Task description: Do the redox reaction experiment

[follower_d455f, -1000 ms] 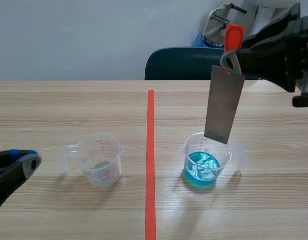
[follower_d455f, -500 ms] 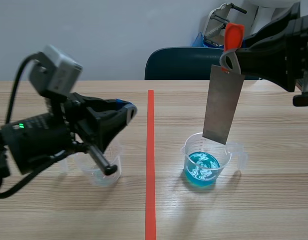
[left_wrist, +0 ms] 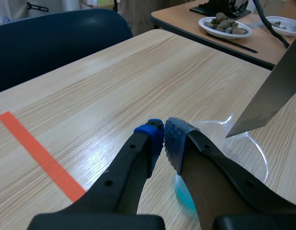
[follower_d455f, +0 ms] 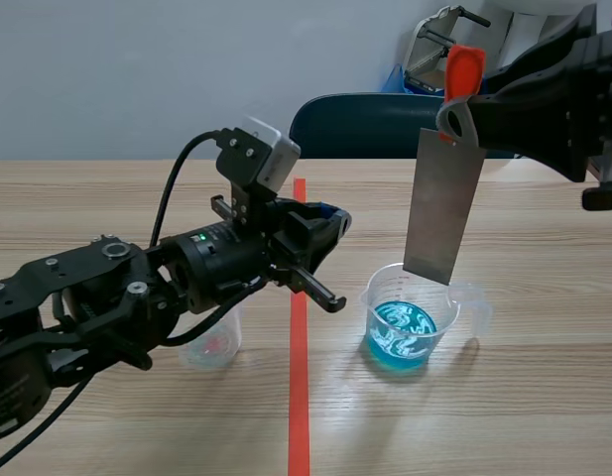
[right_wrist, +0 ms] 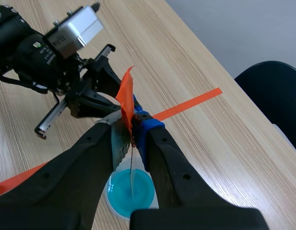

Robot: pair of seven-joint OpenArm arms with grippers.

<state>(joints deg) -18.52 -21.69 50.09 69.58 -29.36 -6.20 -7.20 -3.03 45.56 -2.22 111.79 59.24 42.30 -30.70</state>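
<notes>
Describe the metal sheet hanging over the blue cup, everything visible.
The metal sheet is a flat, dull grey rectangle with an orange-red tab at its top. The right gripper is shut on its top end, so it hangs nearly upright, slightly tilted. Its lower edge hangs at the mouth of the clear cup, above the blue liquid.

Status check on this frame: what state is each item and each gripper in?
metal sheet: hanging upright from right gripper, lower edge above the blue liquid
right beaker: upright, holds blue liquid
left beaker: upright, partly hidden behind left arm
left gripper: shut, empty
right gripper: shut on metal sheet
</notes>
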